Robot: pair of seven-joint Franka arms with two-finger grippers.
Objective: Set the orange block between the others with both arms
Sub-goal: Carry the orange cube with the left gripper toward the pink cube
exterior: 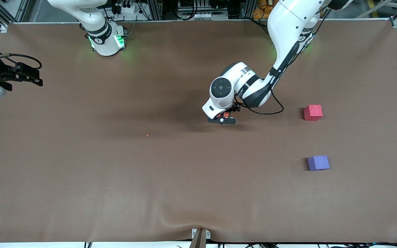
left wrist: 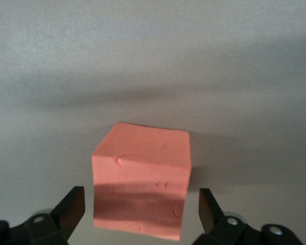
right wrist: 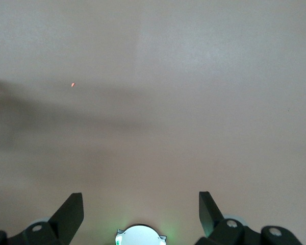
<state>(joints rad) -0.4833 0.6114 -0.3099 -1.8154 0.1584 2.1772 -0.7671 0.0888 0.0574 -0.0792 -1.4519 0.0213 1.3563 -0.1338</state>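
The orange block (left wrist: 141,178) sits on the brown table, mostly hidden under the left arm's wrist in the front view, where only a sliver of it (exterior: 224,114) shows. My left gripper (exterior: 223,119) is low at the middle of the table, straddling the block. Its fingers (left wrist: 74,204) are open, with a thin gap on each side of the cube. The pinkish-red cube (exterior: 313,112) and the purple-blue cube (exterior: 318,163) lie toward the left arm's end, the purple-blue one nearer the front camera. My right gripper (exterior: 33,78) waits open and empty at the right arm's end of the table.
A tiny orange crumb (exterior: 147,135) lies on the cloth toward the right arm's end from the block. The tablecloth bulges into a fold (exterior: 184,220) at the front edge by a metal bracket (exterior: 200,237). The right arm's green-lit base (right wrist: 140,236) shows between its fingers.
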